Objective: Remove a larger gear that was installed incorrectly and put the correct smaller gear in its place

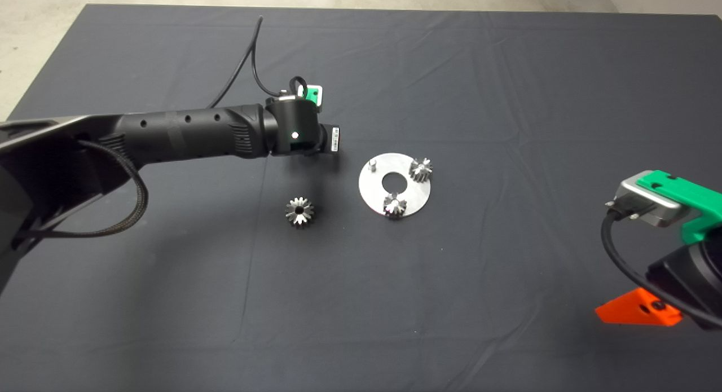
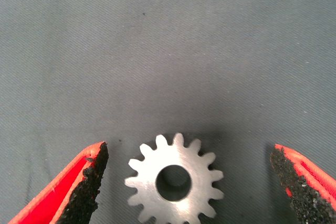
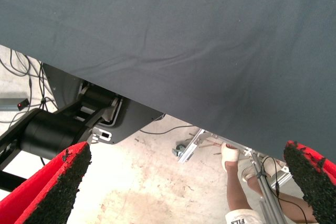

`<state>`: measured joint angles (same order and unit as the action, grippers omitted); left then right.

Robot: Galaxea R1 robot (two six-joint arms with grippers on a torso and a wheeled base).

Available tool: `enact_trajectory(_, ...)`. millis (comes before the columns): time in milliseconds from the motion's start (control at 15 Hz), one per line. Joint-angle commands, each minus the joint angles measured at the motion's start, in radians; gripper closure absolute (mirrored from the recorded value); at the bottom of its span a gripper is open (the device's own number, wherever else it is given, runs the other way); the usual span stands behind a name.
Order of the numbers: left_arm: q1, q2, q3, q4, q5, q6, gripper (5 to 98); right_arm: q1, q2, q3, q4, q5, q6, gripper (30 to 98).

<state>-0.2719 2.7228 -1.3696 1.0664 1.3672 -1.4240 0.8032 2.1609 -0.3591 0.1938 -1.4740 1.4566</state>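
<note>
My left arm [image 1: 186, 135] reaches level across the mat [image 1: 507, 87] from the left, wrist bent down. Its gripper [image 2: 191, 182] hangs just left of the disc [image 1: 377, 197], above its pin side. Fingers [image 2: 84, 182] are spread wide, nothing held, with the big gear [image 2: 176, 182] lying flat on the mat between them, touching neither pad.

The disc carries two small dark gears, one [image 1: 421, 169] at its upper right edge and one [image 1: 394, 205] at its lower edge, plus a bare pin [image 1: 372, 166] at the upper left.

The big gear [image 1: 299, 211] lies on the mat left of the disc, apart from it.

My right gripper [image 3: 184, 182] is parked well right of the disc, off the mat's near edge, fingers apart and empty, facing floor and a person's leg [image 3: 236, 192].
</note>
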Motion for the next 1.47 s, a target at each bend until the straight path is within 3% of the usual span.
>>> enact_trajectory(0,-0.014,0.001,-0.012,-0.006,0.001,0.007,25.1,0.013,0.000,0.002,0.024,0.001,0.001,31.7)
enact_trajectory(333,-0.013,-0.001,-0.015,-0.005,0.000,0.007,28.7,0.008,0.001,0.002,0.024,0.001,0.001,31.7)
enact_trajectory(533,-0.012,-0.002,-0.032,-0.008,-0.022,0.007,33.9,0.007,0.001,0.003,0.024,0.001,0.001,31.7)
enact_trajectory(1200,-0.009,-0.008,-0.031,-0.009,-0.020,0.007,33.9,0.005,0.001,0.002,0.024,0.001,0.001,31.7)
enact_trajectory(1400,-0.009,-0.011,-0.031,-0.009,-0.020,0.007,38.7,0.005,0.004,0.002,0.024,0.001,0.001,31.7)
